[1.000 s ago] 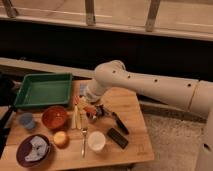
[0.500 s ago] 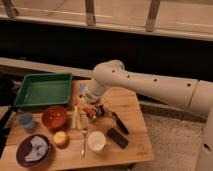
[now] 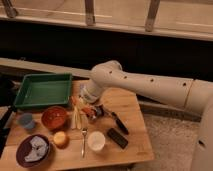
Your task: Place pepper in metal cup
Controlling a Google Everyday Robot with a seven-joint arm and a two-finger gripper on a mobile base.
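My gripper [image 3: 91, 109] hangs well above the middle of the wooden table [image 3: 127, 102], at the end of the white arm [image 3: 150, 85] that reaches in from the right. Its fingers are shut. I cannot make out the pepper, nor tell whether it is gripped or lying on the table. Just right of the gripper stands the metal cup [image 3: 100, 111], small, shiny and partly hidden by the wrist.
A green tray [image 3: 42, 90] sits at the back left. In front of it are an orange bowl [image 3: 54, 117], a blue cup [image 3: 25, 121], a purple bowl [image 3: 34, 150], a yellowish fruit [image 3: 61, 139], a fork [image 3: 84, 137], a white cup [image 3: 96, 141] and two black objects [image 3: 118, 137].
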